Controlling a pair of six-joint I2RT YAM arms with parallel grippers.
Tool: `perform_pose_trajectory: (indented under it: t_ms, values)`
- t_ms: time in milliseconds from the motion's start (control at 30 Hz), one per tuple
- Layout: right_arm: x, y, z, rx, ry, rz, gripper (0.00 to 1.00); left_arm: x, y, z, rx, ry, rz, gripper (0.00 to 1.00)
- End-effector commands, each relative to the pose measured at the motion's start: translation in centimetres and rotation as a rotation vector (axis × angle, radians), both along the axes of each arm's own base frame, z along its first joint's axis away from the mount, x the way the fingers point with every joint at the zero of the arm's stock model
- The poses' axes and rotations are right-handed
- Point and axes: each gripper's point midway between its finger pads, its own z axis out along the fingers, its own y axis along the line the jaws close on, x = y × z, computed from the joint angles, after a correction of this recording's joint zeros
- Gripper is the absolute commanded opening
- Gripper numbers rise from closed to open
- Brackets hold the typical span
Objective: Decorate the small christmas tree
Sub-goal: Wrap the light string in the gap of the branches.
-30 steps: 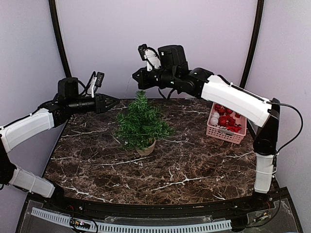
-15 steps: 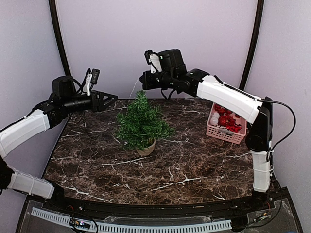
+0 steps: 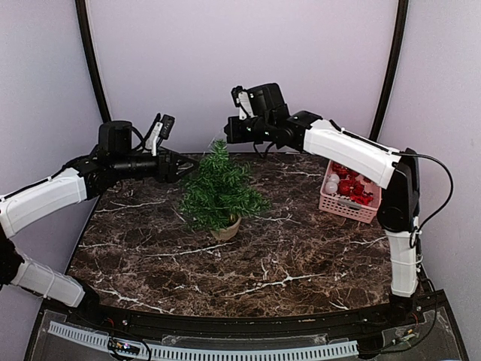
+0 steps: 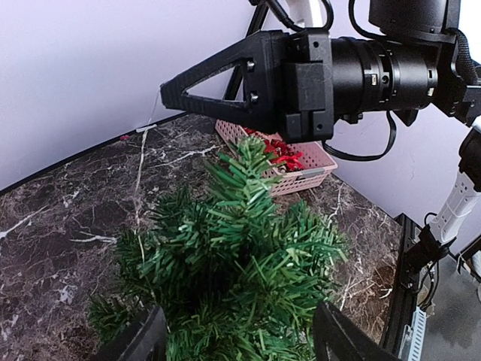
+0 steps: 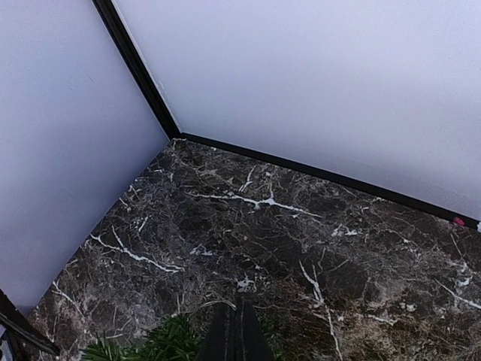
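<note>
The small christmas tree (image 3: 218, 189) stands upright on its tan base (image 3: 226, 229) in the middle of the marble table. My left gripper (image 3: 185, 167) is open at the tree's upper left side. In the left wrist view its fingers (image 4: 143, 340) straddle the tree's branches (image 4: 233, 256). My right gripper (image 3: 228, 133) is shut and hovers just above and behind the treetop. A thin pale thread (image 4: 152, 116) hangs from its tip (image 4: 169, 84). In the right wrist view the shut gripper (image 5: 235, 331) points forward over the branches (image 5: 161, 342).
A pink basket (image 3: 350, 208) of red and white ornaments sits at the right back of the table, also in the left wrist view (image 4: 304, 174). Lilac walls close the back and sides. The table's back edge (image 5: 316, 174) runs well behind the tree.
My left gripper has moved right until its open fingers reach the tree's upper side. My right gripper has shifted slightly right and stays shut above the treetop.
</note>
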Motion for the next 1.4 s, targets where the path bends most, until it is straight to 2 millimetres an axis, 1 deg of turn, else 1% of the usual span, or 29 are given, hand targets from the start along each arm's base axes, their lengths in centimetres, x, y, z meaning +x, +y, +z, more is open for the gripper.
perform_pose_trajectory:
  t_ms: [0, 133, 267, 400, 500, 600, 767, 900, 1033, 1100, 1167, 1300, 1367]
  values:
    - [0.4, -0.5, -0.8, 0.012, 0.015, -0.017, 0.0, 0.5, -0.6, 0.6, 0.034, -0.036, 0.018, 0.71]
    - [0.1, -0.5, -1.8, 0.006, 0.041, 0.001, 0.0, 0.7, -1.4, 0.3, 0.035, -0.03, 0.019, 0.74]
    - [-0.4, -0.4, -2.5, 0.01, 0.057, 0.02, 0.0, 1.3, -1.4, 0.1, 0.035, -0.031, 0.05, 0.74]
    - [-1.0, -0.6, -2.3, 0.021, 0.066, 0.036, 0.0, 1.9, -1.6, 0.2, 0.017, -0.029, 0.072, 0.73]
    - [-1.5, -0.8, -2.0, 0.029, 0.065, 0.047, 0.0, 1.9, -1.9, 0.4, -0.007, -0.035, 0.065, 0.66]
    - [-2.2, -1.3, -1.7, 0.036, 0.063, 0.051, 0.0, 2.0, -2.2, 0.2, -0.009, -0.033, 0.063, 0.62]
    - [-3.2, -2.2, -1.1, 0.042, 0.059, 0.054, 0.0, 2.0, -2.5, 0.2, -0.007, -0.04, 0.064, 0.61]
    - [-4.3, -2.3, -1.1, 0.039, 0.07, 0.085, 0.0, 1.9, -2.7, 0.0, 0.005, -0.047, 0.07, 0.51]
    - [-5.1, -2.4, -1.6, 0.03, 0.082, 0.089, 0.0, 1.8, -2.7, -0.3, 0.018, -0.051, 0.079, 0.35]
    - [-5.6, -2.5, -1.9, 0.024, 0.089, 0.09, 0.0, 1.6, -2.7, -0.2, 0.019, -0.052, 0.078, 0.24]
    - [-6.1, -2.7, -1.9, 0.022, 0.089, 0.092, 0.0, 1.5, -2.6, -0.2, 0.024, -0.052, 0.08, 0.18]
    - [-6.7, -2.9, -2.4, 0.007, 0.102, 0.093, 0.0, 1.4, -2.3, -0.5, 0.039, -0.058, 0.097, 0.12]
    - [-7.2, -2.8, -2.3, 0.005, 0.104, 0.1, 0.0, 1.4, -2.2, -0.5, 0.042, -0.058, 0.104, 0.08]
